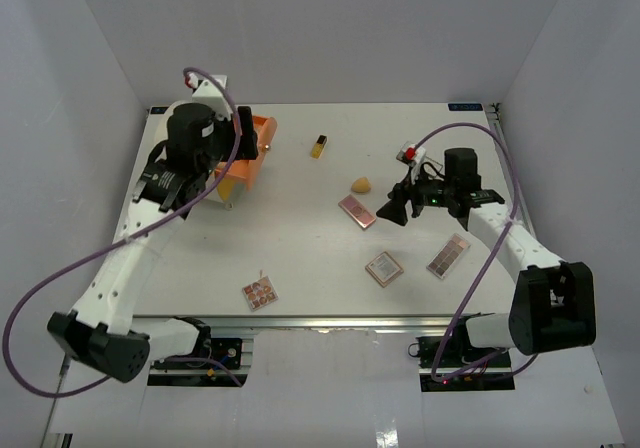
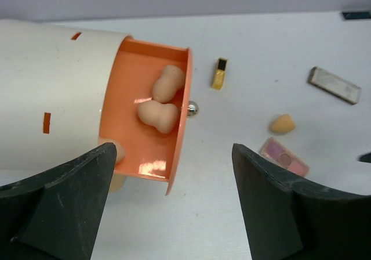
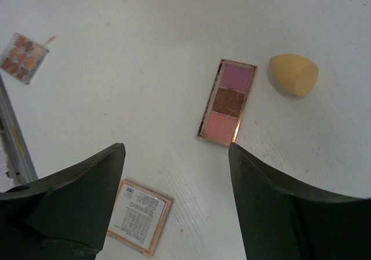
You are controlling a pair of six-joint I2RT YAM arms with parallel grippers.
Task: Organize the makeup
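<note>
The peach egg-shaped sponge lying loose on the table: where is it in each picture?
Top external: the peach egg-shaped foam sponge lies near the middle of the picture.
Left wrist: it is at the right, about halfway up.
Right wrist: it is at the upper right.
Shared landmark: the flat three-colour pink and brown eyeshadow palette lies close beside it in all three.

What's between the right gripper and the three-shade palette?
Nothing: in the right wrist view, only bare table separates the open right gripper from the three-shade palette.
</note>
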